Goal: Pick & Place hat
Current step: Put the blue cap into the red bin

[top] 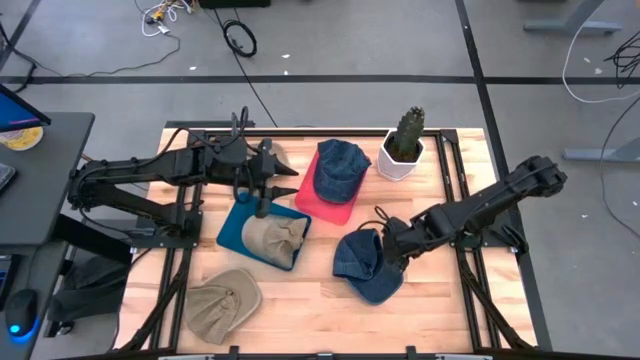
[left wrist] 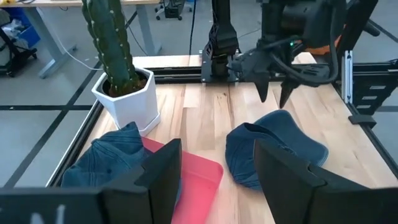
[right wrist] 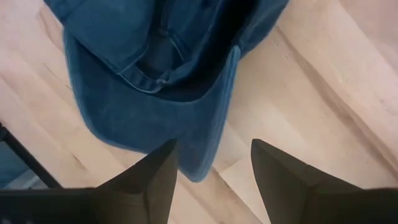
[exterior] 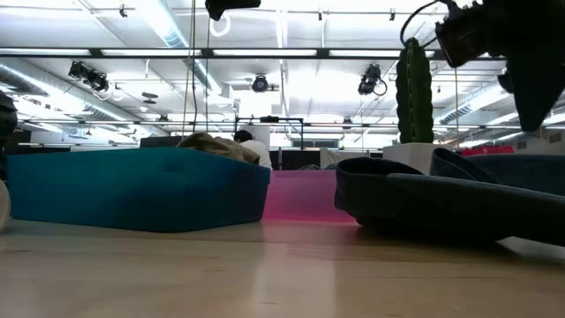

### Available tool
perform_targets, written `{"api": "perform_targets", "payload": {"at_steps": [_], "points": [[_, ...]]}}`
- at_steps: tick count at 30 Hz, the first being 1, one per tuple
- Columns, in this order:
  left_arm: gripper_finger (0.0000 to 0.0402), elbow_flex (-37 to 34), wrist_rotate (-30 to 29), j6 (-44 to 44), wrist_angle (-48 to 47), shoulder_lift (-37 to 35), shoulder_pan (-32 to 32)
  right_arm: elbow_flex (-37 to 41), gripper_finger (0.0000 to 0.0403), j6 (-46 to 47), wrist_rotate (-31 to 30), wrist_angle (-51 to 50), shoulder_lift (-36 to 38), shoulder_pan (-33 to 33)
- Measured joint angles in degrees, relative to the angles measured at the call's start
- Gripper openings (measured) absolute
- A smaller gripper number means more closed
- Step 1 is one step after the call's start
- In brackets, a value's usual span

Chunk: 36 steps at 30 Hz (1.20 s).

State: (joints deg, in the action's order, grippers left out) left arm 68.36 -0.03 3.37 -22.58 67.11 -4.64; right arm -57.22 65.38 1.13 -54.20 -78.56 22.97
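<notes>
Hovering over the denim hat (top: 366,265) lying on the table (top: 440,310), right gripper (top: 388,250) fingers apart, nothing held. Risking a pinch of only the brim edge, probably letting it slip. Left gripper (top: 262,198) waiting above the blue tray (top: 232,232), fingers apart.

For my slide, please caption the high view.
Right gripper open above denim cap; left gripper open over blue tray.

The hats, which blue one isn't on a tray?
The blue hat lying on the bare wood under the right gripper. The other blue hat sits on the red tray by the cactus.
</notes>
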Motion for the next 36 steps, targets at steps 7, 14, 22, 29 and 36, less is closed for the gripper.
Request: {"api": "perform_targets", "payload": {"at_steps": [7,14,22,29,36], "points": [[0.0204,0.0,0.0,-0.2,0.0,0.0,0.0,4.7,0.0205,1.2,0.0,4.7,0.0,0.6],[0.0204,0.0,0.0,-0.2,0.1,0.0,0.0,10.9,0.0204,4.6,0.0,14.5,0.0,0.6],[0.0204,0.0,0.0,-0.3,0.1,0.0,0.0,13.9,0.0113,4.9,1.9,16.1,0.0,0.5],[0.0204,0.0,0.0,-0.3,0.1,0.0,0.0,13.9,0.0017,2.8,1.5,18.4,0.1,0.1],[0.0204,0.0,0.0,-0.3,0.1,0.0,0.0,9.6,0.0008,1.0,0.9,13.5,4.9,0.3]]}}
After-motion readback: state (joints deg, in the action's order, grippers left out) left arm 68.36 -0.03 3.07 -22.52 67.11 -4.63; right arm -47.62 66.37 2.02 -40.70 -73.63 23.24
